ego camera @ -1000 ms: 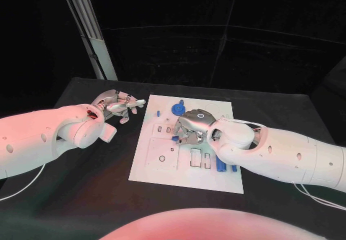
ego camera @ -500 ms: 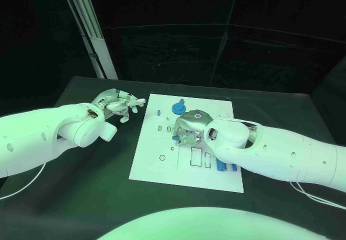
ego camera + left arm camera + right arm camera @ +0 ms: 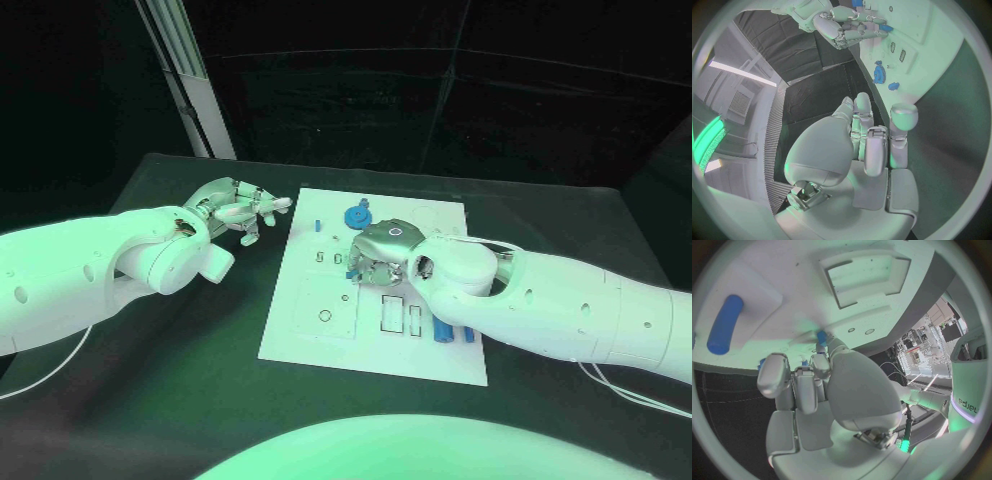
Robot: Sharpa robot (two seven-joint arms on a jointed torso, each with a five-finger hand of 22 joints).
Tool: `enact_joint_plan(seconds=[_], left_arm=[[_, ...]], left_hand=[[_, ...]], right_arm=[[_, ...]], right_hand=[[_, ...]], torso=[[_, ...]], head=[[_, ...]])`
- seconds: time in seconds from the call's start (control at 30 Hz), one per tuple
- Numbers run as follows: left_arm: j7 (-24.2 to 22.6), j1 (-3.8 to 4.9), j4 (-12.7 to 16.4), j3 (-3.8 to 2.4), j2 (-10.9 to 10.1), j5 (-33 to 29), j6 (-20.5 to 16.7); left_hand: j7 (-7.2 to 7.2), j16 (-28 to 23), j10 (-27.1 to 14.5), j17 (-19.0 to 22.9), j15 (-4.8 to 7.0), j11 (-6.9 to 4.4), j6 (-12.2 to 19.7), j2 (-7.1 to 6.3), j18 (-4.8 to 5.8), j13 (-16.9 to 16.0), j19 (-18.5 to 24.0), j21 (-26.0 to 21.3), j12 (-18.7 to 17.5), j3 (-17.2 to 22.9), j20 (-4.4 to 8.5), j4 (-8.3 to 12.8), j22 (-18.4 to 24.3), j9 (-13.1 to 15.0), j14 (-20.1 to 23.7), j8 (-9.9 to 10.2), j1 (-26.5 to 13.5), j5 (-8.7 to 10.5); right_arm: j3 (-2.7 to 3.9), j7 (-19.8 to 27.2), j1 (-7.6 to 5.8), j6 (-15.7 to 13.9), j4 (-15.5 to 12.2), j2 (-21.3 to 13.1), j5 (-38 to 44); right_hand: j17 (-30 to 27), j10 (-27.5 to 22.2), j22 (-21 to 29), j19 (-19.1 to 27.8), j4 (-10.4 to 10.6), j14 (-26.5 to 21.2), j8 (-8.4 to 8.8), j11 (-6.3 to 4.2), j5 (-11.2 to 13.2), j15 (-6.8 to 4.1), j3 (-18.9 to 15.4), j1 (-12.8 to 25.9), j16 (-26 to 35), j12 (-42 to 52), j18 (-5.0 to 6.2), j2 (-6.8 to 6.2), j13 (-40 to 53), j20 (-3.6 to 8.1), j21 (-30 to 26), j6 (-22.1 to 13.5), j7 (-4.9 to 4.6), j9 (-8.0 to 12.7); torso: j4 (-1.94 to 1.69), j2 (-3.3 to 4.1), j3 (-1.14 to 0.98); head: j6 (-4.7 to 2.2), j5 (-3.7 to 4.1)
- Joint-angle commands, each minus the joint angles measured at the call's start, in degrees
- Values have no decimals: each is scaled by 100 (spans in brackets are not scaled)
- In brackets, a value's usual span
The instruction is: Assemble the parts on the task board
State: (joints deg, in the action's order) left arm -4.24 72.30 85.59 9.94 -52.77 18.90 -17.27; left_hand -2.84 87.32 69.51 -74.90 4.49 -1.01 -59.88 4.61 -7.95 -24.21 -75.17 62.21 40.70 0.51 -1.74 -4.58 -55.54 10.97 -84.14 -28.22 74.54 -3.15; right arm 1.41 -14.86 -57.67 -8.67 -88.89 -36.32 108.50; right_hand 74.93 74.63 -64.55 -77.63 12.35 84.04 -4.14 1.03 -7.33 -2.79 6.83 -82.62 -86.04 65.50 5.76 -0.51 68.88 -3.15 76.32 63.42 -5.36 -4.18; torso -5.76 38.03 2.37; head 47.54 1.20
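Head view: right hand (image 3: 378, 255) down on the task board (image 3: 339, 330), fingertips at a small blue part (image 3: 351, 276); grip unclear. Left hand (image 3: 231, 212) off-board, holding nothing.
Right wrist view: blue part (image 3: 821, 337) at fingertips, seemingly mid-insertion; next, press it home

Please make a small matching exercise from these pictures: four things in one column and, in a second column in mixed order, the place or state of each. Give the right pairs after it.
Things:
1. left robot hand
2. right robot hand
3. blue gear part
4. blue bar parts

Places or states:
A. near the far edge of the task board
B. over the black table, beside the board's left edge
C. down over the middle of the board, fingers at a small blue part
D. at the board's right edge, near the right arm

Pairs: 1-B, 2-C, 3-A, 4-D
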Motion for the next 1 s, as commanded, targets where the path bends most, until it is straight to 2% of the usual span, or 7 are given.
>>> enact_joint_plan(seconds=[0.03,0.17,0.27,0.43,0.67,1.0], left_arm=[[-46,9,7,-4,-1,-23,44],[-44,9,7,-4,-5,-23,42],[-43,9,8,-4,-7,-23,42],[-43,9,7,-4,-9,-23,42],[-44,9,5,-4,-12,-23,41],[-45,9,11,-4,-18,-23,42]], left_hand=[[-14,-20,-41,-953,12,-5,35,-64,28,5,52,-8,-17,33,4,-12,5,-5,-455,19,12,-15],[-14,-20,-41,-953,12,-5,35,-64,28,5,52,-8,-17,33,4,-12,5,-5,-455,19,12,-15],[-14,-20,-41,-953,12,-5,35,-64,28,5,52,-8,-17,33,4,-12,5,-5,-455,19,12,-15],[-14,-20,-41,-953,12,-5,35,-64,28,5,52,-8,-17,33,4,-12,5,-5,-455,19,12,-15],[-14,-20,-41,-953,12,-5,35,-64,28,5,52,-8,-17,33,4,-12,5,-5,-455,19,12,-15],[-14,-20,-41,-953,12,-5,35,-64,28,5,52,-8,-17,33,4,-12,5,-5,-455,19,12,-15]], right_arm=[[-8,-34,2,119,7,0,53],[-8,1,2,66,-8,-14,45],[-8,23,2,-36,-27,-32,43],[-8,56,2,-310,-63,-57,82],[-7,102,3,-619,-152,-118,101],[-5,-2,4,-848,-309,-246,136]], right_hand=[[1056,19,-17,-35,16,496,-21,-31,162,-34,134,-25,-38,38,-60,117,-2,2,33,52,7,4],[1063,16,-28,-27,-4,496,-24,-40,324,-41,331,-81,-44,66,-60,214,4,7,40,71,19,2],[1067,25,-46,-29,-47,496,-35,-44,386,-46,461,-125,-48,96,-62,229,17,12,51,96,28,-3],[1086,54,-90,-42,-166,500,-92,-61,396,-60,667,-189,-64,141,-69,179,33,24,78,194,47,-25],[1062,88,-125,-55,-204,492,-168,-84,389,-76,800,-95,-45,172,-74,60,34,36,100,304,79,-53],[1031,125,-162,-73,-188,484,-210,-103,393,-92,857,21,-20,202,-80,-31,45,50,121,356,102,-68]], torso=[[1,2,0],[0,1,2],[0,4,0],[4,2,0],[-1,4,-1],[3,3,2]], head=[[-2,-6],[2,-4],[4,-9],[1,-5],[6,-4],[11,-7]])
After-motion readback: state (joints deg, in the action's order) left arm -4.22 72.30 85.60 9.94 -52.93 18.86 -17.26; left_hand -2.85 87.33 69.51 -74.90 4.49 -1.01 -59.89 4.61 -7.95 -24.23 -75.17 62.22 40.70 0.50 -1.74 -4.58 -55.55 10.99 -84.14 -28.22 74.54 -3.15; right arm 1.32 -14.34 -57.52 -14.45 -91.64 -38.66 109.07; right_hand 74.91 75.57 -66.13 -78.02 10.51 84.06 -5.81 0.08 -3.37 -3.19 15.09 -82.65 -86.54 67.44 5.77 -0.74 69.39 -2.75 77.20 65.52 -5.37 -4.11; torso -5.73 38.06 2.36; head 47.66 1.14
